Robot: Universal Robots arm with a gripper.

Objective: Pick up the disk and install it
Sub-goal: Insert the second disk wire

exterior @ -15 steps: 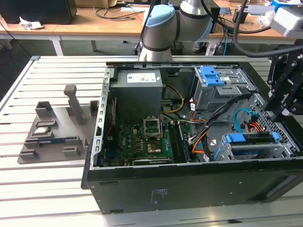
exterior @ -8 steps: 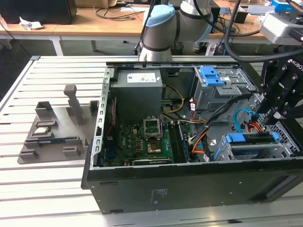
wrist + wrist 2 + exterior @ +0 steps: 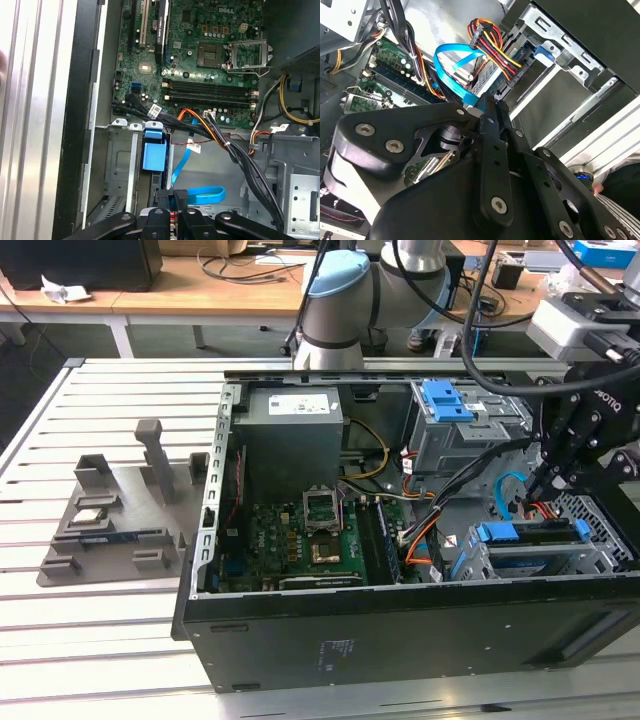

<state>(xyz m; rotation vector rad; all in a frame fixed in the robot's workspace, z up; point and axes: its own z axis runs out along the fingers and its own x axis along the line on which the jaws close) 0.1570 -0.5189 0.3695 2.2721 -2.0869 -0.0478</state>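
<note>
Slatted aluminium tabletop (image 3: 100, 640) is carrying your whole setup, with a wooden bench (image 3: 200, 300) of cables running behind it. You are looking at an open black computer case (image 3: 400, 640) lying on its side, its green motherboard (image 3: 300, 540) facing up beside the grey power-supply box (image 3: 295, 435). On the exterior view's left, a grey printed fixture (image 3: 115, 515) is standing on the slats, right beside the case.

Your gripper (image 3: 535, 495) is reaching down into the case at the exterior view's right, just above the lower drive bay. Its black fingers (image 3: 492, 130) are nearly together in the second wrist view, with a small gap left between them; the tips are sitting right by the looped blue data cable (image 3: 452, 62) and the red, yellow and black power lead (image 3: 492, 45).

The disk (image 3: 535, 535) is sitting in the metal drive cage (image 3: 590, 565) near the case's front corner, its blue carrier frame showing along the top edge, just below the fingertips. You cannot tell whether the tips are touching it. In the first wrist view, a blue latch (image 3: 153, 152) is standing on the cage beside the cable bundle (image 3: 220, 140).
</note>
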